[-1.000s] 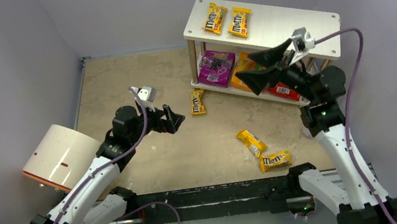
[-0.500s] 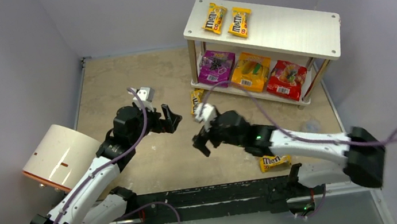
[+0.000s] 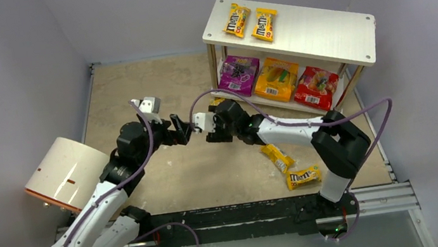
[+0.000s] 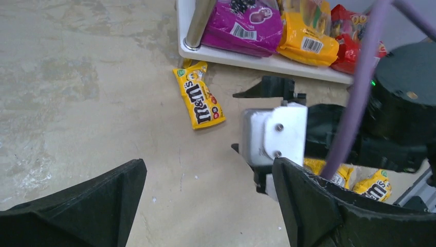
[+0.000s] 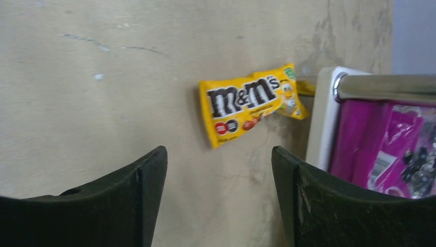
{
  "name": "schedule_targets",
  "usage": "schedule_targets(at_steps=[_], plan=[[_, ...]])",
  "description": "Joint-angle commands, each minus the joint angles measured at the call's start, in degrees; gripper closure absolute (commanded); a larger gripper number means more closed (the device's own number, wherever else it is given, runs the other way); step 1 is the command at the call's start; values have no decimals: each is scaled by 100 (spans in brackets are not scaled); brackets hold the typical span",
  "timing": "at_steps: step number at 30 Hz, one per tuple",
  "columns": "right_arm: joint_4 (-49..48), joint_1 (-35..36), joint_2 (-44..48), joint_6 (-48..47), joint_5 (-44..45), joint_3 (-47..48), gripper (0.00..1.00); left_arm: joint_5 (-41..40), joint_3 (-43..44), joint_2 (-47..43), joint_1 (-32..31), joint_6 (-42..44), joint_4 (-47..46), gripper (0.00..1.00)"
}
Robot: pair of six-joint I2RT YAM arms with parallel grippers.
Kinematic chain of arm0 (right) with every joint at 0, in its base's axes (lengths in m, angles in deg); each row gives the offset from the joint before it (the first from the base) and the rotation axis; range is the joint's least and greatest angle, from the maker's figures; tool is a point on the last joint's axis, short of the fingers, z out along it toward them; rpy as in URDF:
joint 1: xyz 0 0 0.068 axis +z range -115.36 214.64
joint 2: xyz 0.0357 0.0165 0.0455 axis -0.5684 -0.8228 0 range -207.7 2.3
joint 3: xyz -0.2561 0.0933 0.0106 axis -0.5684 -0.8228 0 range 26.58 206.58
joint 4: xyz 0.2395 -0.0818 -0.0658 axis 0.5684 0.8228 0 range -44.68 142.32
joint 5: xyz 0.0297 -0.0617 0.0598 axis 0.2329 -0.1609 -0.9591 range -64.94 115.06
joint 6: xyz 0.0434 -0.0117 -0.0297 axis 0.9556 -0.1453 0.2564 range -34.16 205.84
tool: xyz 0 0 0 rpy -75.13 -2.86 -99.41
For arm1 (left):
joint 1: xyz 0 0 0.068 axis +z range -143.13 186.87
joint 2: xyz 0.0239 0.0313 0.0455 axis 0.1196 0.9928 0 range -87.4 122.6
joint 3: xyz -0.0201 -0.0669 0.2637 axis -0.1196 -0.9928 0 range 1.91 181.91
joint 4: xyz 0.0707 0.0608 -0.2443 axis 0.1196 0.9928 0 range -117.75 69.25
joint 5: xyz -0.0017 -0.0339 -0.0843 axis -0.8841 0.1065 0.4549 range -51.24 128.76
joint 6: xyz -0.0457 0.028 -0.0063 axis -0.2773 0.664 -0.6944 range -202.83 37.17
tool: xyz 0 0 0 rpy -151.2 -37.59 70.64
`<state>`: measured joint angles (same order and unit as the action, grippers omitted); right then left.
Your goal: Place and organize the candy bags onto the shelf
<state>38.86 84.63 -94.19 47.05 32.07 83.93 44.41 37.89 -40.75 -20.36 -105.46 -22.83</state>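
Observation:
The shelf (image 3: 319,30) stands at the back right. Two yellow candy bags (image 3: 236,19) (image 3: 264,23) lie on its top board. On the lower board sit the purple (image 3: 239,75), orange (image 3: 276,79) and red (image 3: 316,88) bags. A third yellow packet (image 5: 247,100) lies on the table by the shelf's left post (image 5: 385,87). My right gripper (image 5: 218,152) hovers open just short of it, with nothing between the fingers. In the top view that gripper (image 3: 216,115) covers most of the packet. My left gripper (image 4: 208,164) is wide open and empty, facing the right wrist (image 4: 272,136).
Two more yellow packets (image 3: 277,157) (image 3: 302,177) lie on the table near the right arm's base. A white-and-tan cylinder (image 3: 66,172) lies at the left edge. Grey walls close in the table on three sides.
My right arm left the shelf's lower tier and swung down and left to the packet by the post, its jaws narrowing a little. The left gripper shifted slightly away from it.

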Motion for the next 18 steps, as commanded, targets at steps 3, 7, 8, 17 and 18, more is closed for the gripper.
schedule_targets(at_steps=[3, 7, 8, 17, 18], plan=[[514, -357, -656, -933, -982, 782, 24, -79, -55, -210, -11, 99, 154, 0], [1172, -557, -912, -1240, -1550, 1223, 26, -51, -100, -314, -10, 103, 92, 0], [1063, -582, -971, -1274, -1488, 1238, 26, -88, -94, -325, -11, 94, 108, 0], [1106, -960, -1680, -1241, -1445, 1768, 33, -165, -92, -280, -7, 85, 109, 0], [1119, -977, -1770, -1245, -1453, 1801, 34, -173, -92, -289, -8, 84, 113, 0]])
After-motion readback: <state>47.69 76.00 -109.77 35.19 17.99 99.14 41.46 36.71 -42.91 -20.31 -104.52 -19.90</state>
